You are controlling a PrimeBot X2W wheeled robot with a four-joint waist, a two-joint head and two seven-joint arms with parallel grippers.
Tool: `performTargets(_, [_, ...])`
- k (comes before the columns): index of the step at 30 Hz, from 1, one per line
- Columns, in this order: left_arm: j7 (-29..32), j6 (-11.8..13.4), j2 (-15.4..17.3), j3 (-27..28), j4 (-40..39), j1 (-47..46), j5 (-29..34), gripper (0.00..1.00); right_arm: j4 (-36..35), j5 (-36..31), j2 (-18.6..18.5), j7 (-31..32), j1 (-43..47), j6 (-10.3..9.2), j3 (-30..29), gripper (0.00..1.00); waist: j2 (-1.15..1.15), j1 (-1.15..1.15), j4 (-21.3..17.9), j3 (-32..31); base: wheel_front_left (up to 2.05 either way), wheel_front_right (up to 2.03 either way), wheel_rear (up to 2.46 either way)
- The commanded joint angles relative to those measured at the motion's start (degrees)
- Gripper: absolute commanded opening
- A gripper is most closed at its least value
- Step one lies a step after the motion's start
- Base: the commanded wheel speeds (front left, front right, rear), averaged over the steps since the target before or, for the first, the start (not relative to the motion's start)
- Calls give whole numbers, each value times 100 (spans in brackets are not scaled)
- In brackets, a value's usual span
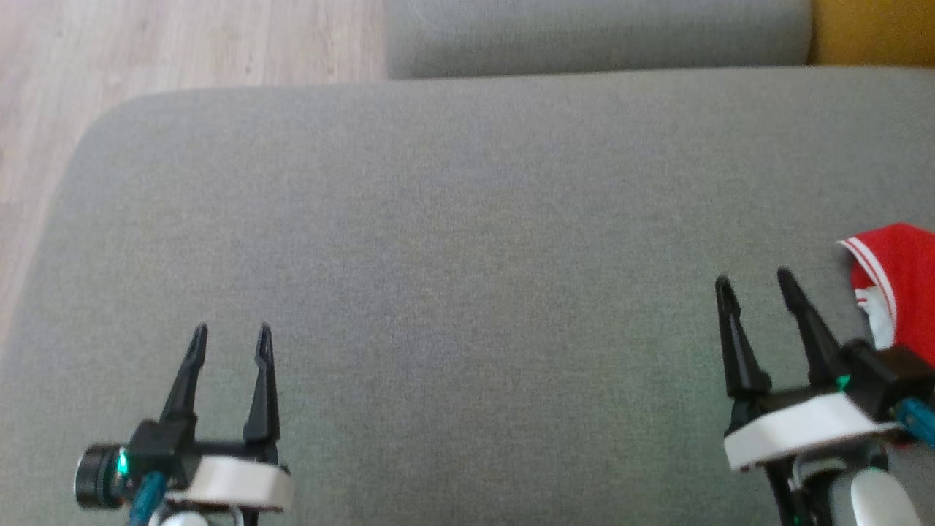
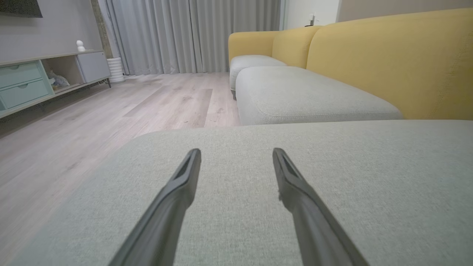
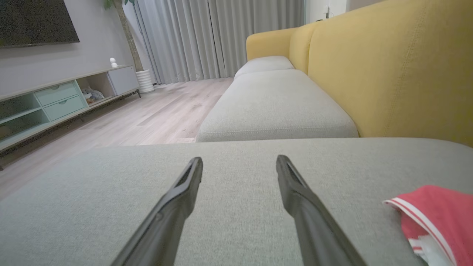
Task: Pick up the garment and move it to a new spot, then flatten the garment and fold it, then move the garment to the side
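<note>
**Red garment on the right of the grey seat cushion; both sets of fingers spread and empty**

The left fingers (image 1: 188, 372) are over the near left part of the grey seat cushion (image 1: 467, 219), spread apart with nothing between them. The right fingers (image 1: 736, 336) are over its near right part, likewise spread and holding nothing. The red garment (image 1: 902, 281), trimmed with white stripes, lies crumpled on the cushion's right part. It is just beside the right fingers, clear of their tips, and well apart from the left fingers. A second grey cushion (image 1: 599, 36) sits past the cushion's far edge, and pale wood floor (image 1: 146, 51) lies off its left side.
</note>
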Motion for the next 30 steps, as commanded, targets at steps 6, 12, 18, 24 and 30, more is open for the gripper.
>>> performTargets(6, [205,160,153,122,-398,269,0,100,-326,96,-15,88,371,-3,78,100,0,1,-55,-418,0,0,0])
performTargets(12, [310,224,186,57,-544,522,-1,100,-524,120,-14,229,711,-3,-35,100,0,1,-97,-546,0,0,0])
performTargets(18, [351,253,226,23,-587,568,11,100,-631,124,-13,334,795,-3,-29,100,0,1,-118,-572,0,0,0])
performTargets(24, [350,243,254,-14,-574,535,15,100,-661,123,-13,373,806,-3,-23,100,0,1,-121,-565,0,0,0])
performTargets(30, [353,267,265,-44,-550,492,20,100,-635,181,-13,349,799,-3,-3,100,0,1,-130,-554,0,0,0])
